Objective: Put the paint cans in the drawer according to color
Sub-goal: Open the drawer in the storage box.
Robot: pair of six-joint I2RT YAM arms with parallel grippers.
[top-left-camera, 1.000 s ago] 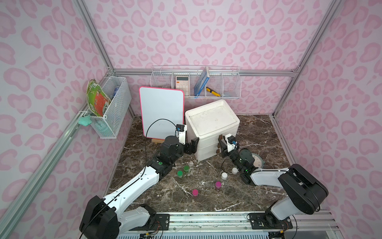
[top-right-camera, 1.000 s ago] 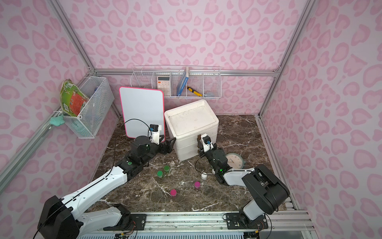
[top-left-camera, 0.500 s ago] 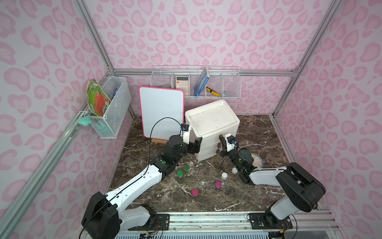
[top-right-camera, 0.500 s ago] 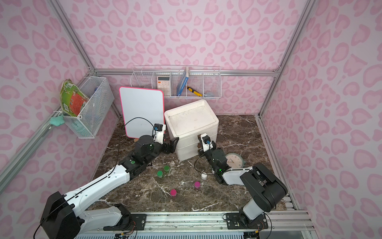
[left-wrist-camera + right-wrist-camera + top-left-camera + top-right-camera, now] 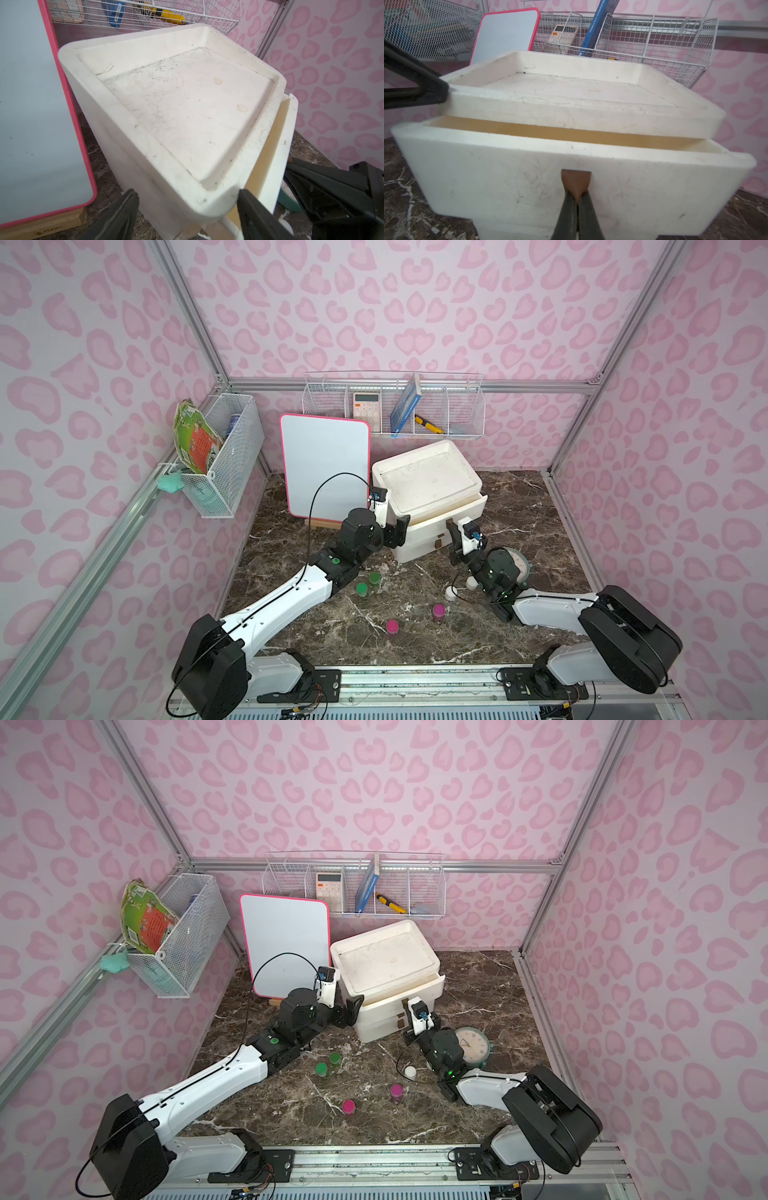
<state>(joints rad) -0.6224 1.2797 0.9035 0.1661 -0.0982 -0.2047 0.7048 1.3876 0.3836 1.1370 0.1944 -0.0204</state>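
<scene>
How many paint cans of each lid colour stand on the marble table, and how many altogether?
Green cans: 2
Magenta cans: 2
White cans: 2
Total: 6

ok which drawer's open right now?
The top drawer: pulled partway out of the white chest, right gripper jaws shut on its brown tab. The drawer below is closed flush.

Arms: left arm (image 5: 286, 597), right arm (image 5: 548, 608); white shells, black joints.
Cable: thin black cable (image 5: 343, 474) loops off left arm.
Marking: green dot (image 5: 333, 560) on left elbow.
End effectors: left end effector (image 5: 187, 194), right end effector (image 5: 578, 197); black.
</scene>
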